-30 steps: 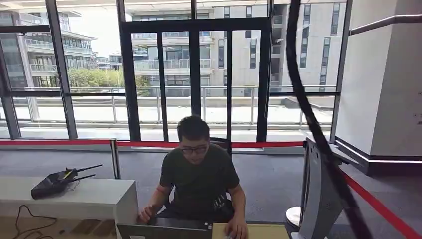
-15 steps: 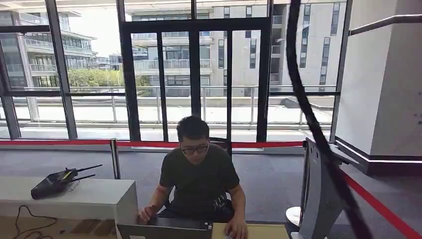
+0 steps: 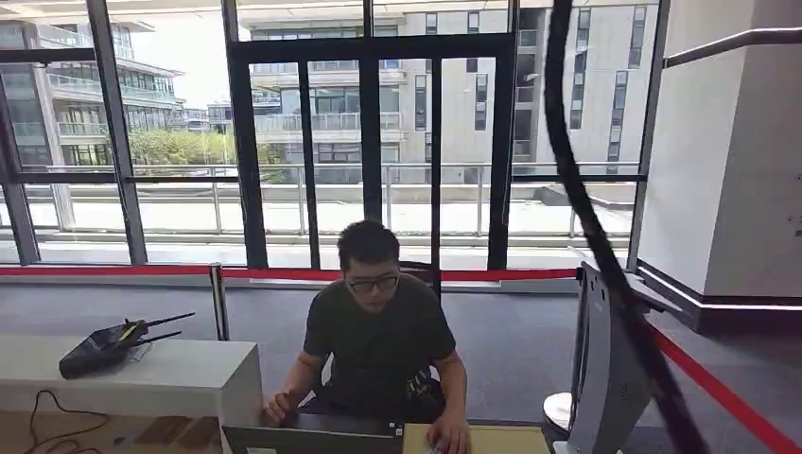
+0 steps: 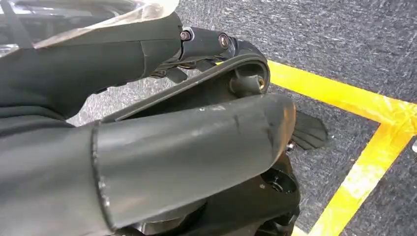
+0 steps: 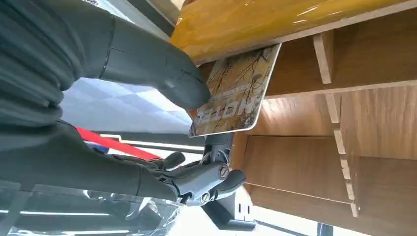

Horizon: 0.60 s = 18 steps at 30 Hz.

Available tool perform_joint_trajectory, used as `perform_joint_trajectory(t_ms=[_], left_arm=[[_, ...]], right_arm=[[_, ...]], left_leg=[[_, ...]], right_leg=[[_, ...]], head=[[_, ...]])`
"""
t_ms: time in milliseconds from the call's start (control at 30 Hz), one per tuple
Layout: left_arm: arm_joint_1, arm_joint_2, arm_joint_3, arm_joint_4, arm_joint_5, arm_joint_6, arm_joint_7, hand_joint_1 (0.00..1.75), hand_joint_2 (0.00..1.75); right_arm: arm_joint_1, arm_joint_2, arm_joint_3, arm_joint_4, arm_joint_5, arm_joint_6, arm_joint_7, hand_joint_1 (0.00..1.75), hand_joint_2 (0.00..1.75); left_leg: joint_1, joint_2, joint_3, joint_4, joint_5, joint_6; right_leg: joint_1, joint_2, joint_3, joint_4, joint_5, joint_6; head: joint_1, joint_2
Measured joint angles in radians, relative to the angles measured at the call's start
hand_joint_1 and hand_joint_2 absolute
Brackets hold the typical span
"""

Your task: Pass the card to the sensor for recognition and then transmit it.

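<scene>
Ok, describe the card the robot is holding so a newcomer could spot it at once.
In the right wrist view, find the wooden shelving under a glossy yellow ledge. Just below that ledge, the right hand pinches the card: a flat rectangle with rounded corners, printed with bare branches and block lettering.

One card [image 5: 235, 93], one person [image 3: 381, 345], one laptop [image 3: 312, 440] (apparently), two hands [image 5: 162, 98].

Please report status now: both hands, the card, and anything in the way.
Right hand pinches the card, close to the wooden shelving. Left hand hangs over the floor, grip unclear. Person at laptop ahead.
</scene>
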Motion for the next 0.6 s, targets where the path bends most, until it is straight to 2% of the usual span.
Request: perform_joint_trajectory(t_ms=[600], left_arm=[[0.0,0.004,0.0,0.0,-0.014,-0.016,0.0,0.0,0.0]], right_arm=[[0.032,-0.027,-0.011,-0.059,0.033,-0.005,0.009,1.75,1.75]], left_leg=[[0.0,0.0,0.0,0.0,0.0,0.0]], right_leg=[[0.0,0.0,0.0,0.0,0.0,0.0]], head=[[0.0,0.0]])
